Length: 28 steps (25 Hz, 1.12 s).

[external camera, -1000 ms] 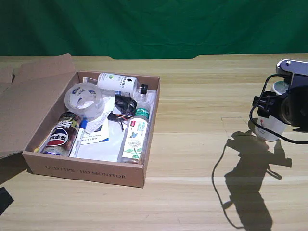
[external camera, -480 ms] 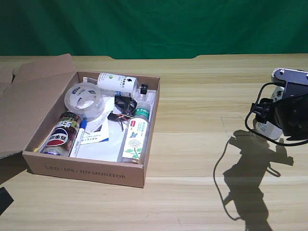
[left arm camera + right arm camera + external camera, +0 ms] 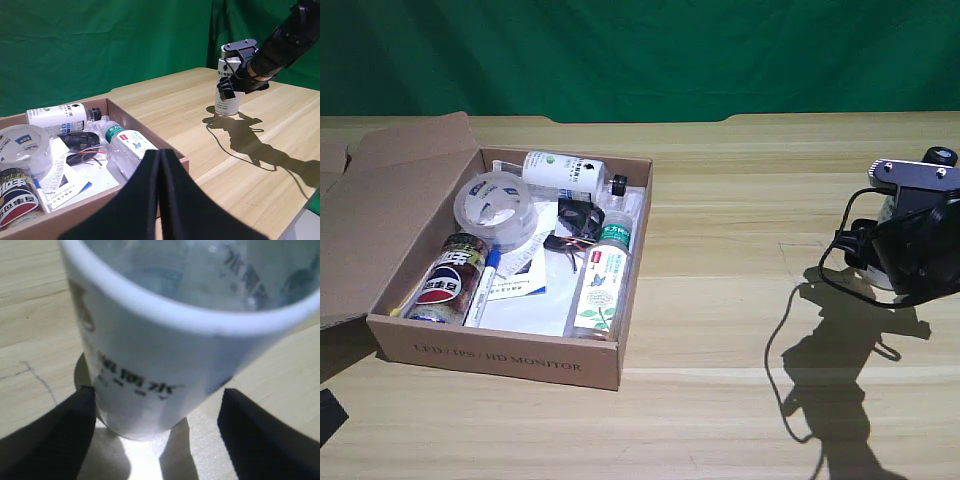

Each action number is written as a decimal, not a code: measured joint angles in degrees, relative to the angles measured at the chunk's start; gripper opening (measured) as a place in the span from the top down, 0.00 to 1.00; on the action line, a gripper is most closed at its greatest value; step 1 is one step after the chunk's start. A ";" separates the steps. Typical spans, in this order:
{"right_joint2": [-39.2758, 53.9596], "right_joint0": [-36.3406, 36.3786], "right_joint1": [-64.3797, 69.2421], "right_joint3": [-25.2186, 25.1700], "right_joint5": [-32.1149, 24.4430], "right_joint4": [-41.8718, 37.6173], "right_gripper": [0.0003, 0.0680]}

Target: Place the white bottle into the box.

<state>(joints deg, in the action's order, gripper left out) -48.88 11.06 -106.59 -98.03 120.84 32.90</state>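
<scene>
The white bottle (image 3: 874,274) stands upright on the table at the exterior view's right, mostly hidden behind my right arm (image 3: 920,245). In the right wrist view the bottle (image 3: 165,340) fills the picture. My right gripper (image 3: 155,415) is open around its lower part, one black finger (image 3: 50,435) against its side and the other (image 3: 265,440) a little apart. The left wrist view shows the bottle (image 3: 227,102) with the arm reaching around it. The brown cardboard box (image 3: 500,357) lies open at the exterior view's left, far from the bottle.
Inside the box lie a white bottle with a green logo (image 3: 565,172), a tape roll (image 3: 495,205), a cola can (image 3: 448,280), a green-capped clear bottle (image 3: 602,285), a pen and papers. Its flap (image 3: 390,200) leans outward. The parked left gripper (image 3: 160,200) is in front of the box, clear of its near edge.
My right arm has shifted toward the exterior view's left and closed in around the bottle, covering more of it. The bottle has stayed in place.
</scene>
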 joint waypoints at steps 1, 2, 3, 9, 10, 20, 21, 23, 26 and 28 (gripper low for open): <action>0.00 0.00 -0.04 0.00 0.00 0.59 0.14; 0.00 0.00 -0.06 0.00 0.00 1.45 0.14; 0.00 0.00 -0.06 0.00 0.00 2.04 0.14; 0.00 -1.53 -0.06 0.00 0.00 3.26 0.21; 0.00 -1.88 -0.06 0.00 0.00 3.20 0.26; 0.00 -2.19 -0.06 0.05 0.00 2.65 0.86; 0.00 -2.19 -0.06 0.05 0.00 2.54 0.89; 0.00 -2.19 0.07 1.44 0.00 2.49 0.93; 0.00 -2.19 1.41 6.21 0.00 1.89 0.95; 0.00 -1.56 2.81 6.95 -0.26 1.99 0.95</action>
<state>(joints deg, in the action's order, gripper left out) -48.88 9.50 -103.78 -91.09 120.58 34.89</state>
